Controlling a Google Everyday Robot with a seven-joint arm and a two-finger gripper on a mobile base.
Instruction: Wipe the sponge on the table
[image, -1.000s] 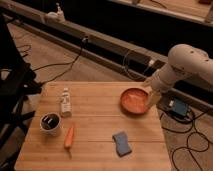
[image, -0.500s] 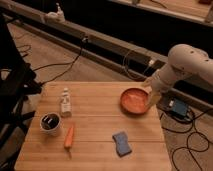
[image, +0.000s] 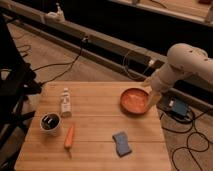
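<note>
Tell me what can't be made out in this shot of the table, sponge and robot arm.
All in the camera view:
1. Pincer, at the orange bowl's right rim: blur hides whether it touches the bowl.
2. White cup: contents lost in its shadowed inside.
3. Small bottle: label too small to read.
4. Robot arm: cut off by the right edge; base unseen.

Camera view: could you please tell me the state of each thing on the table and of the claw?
Sponge: lying flat, untouched.
Orange bowl: upright, empty.
Carrot: lying flat.
Small bottle: lying on its side.
Cup: upright, something dark inside.
Claw: open, beside the bowl's right rim, holding nothing.
</note>
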